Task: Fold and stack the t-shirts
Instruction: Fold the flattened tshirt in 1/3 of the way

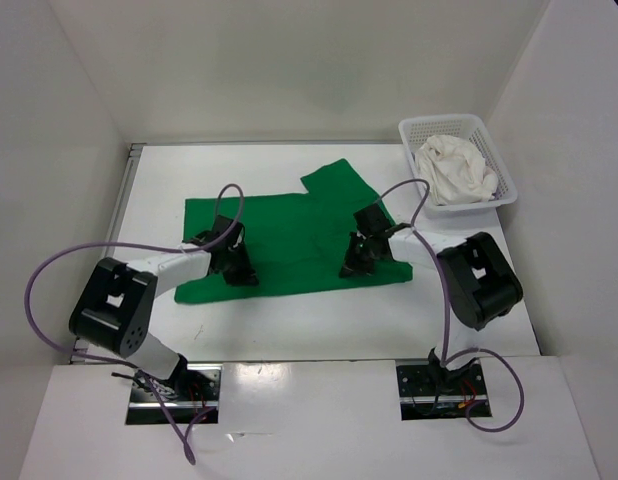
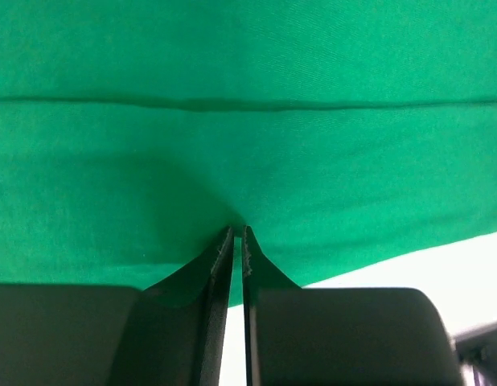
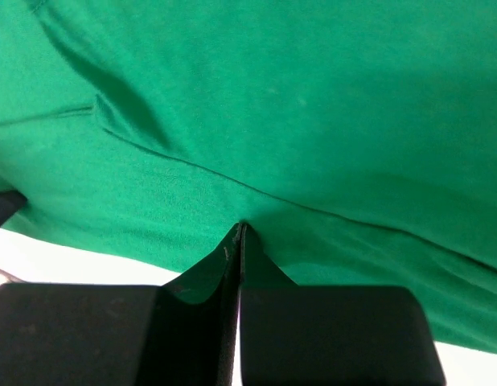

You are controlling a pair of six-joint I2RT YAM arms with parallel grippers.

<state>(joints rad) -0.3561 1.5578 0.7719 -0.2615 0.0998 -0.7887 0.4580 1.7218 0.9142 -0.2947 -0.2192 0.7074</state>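
A bright green t-shirt point(image 1: 289, 235) lies spread flat on the white table, one sleeve pointing to the far right. My left gripper point(image 1: 234, 268) is down on its near left part. In the left wrist view its tips point(image 2: 238, 229) are nearly together, pinching a pucker of green cloth point(image 2: 248, 145). On the near right part of the shirt my right gripper point(image 1: 357, 262) is also down. Its jaws point(image 3: 240, 227) are pressed shut on a small ridge of the cloth point(image 3: 313, 121), and creases run out from the tips. A white t-shirt point(image 1: 454, 170) lies crumpled in the basket.
The white mesh basket point(image 1: 501, 160) stands at the far right corner of the table point(image 1: 289, 325). White walls close in the table on the left, back and right. Purple cables loop from both arms over the near part of the table.
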